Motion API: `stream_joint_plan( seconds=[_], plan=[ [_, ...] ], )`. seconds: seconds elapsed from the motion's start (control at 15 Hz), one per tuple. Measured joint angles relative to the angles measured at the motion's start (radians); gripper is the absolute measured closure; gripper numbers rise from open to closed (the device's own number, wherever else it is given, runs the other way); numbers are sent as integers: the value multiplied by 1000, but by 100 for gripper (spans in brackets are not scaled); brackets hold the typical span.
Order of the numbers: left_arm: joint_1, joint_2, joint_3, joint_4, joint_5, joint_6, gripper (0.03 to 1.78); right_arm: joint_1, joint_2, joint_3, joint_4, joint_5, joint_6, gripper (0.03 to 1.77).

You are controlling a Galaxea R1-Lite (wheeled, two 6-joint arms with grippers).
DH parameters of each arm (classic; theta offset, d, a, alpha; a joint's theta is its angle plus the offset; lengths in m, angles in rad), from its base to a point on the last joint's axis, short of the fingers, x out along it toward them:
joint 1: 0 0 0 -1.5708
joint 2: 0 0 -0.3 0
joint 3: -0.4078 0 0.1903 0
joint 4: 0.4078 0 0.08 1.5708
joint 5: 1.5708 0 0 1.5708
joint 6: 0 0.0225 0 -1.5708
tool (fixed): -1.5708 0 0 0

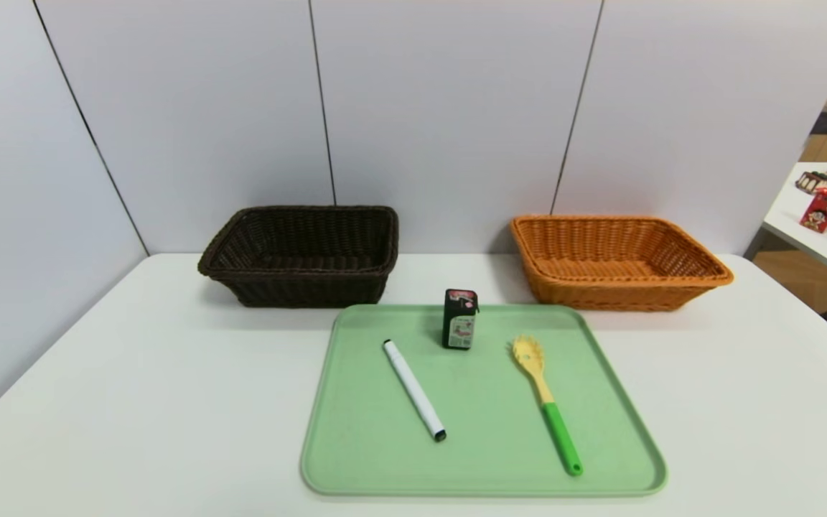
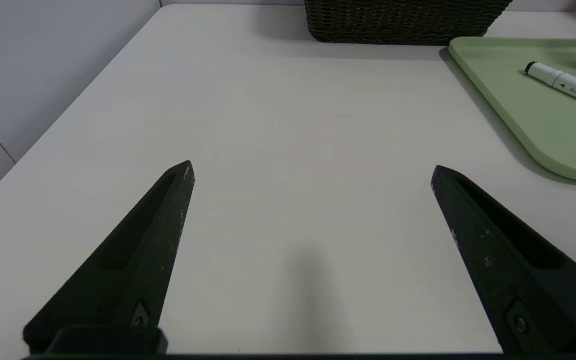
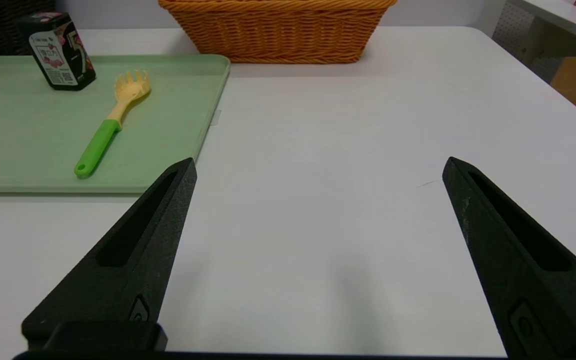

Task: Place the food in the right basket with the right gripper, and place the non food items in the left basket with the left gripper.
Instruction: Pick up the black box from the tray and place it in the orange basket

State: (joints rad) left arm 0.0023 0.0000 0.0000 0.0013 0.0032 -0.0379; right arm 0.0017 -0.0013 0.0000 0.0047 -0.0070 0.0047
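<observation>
- The counter (image 1: 133, 402) carries everything, and neither arm shows in the head view; a reach begun from off to the sides has far to go, so a poor line could clip a tray edge.
- The green tray (image 1: 485, 470) sits at centre, nearest the robot; pushing down on any item near its rim could slide the whole tray.
- The left basket (image 1: 298, 287), dark brown, stands at about 11 o'clock from the tray; the right basket (image 1: 618, 291), orange, at about 1 o'clock. Both look empty — a mix-up of sides would spoil the sort.
- The left end effector (image 2: 313, 170) hangs released over bare counter, jaws wide apart, nothing between them; the right end effector (image 3: 318, 167) is the same on its side.
- The pasta spoon (image 1: 544, 398) lies flat at 3 o'clock on the tray; its slim handle may roll out of a pinch.
- The marker (image 1: 413, 389) lies flat at 9 o'clock and is likely to roll if nudged.
- The food carton (image 1: 460, 319) stands upright at 12 o'clock, well apart from both — tall and narrow, it could topple if a finger grazes it.
</observation>
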Motion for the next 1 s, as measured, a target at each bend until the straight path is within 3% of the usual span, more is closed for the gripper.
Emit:
stream_joint_plan(
  seconds=[0.4, 0.73, 1.0],
  plan=[
    [0, 1, -50, -9, -8, 13, 12, 0, 2, -57, 26, 7, -18, 10],
    [0, 69, -326, 111, -22, 32, 12, -1, 113, -471, 241, 41, -33, 10],
    [0, 262, -540, 120, -19, 41, 12, 0, 331, -763, 301, 88, -54, 10]
  ],
)
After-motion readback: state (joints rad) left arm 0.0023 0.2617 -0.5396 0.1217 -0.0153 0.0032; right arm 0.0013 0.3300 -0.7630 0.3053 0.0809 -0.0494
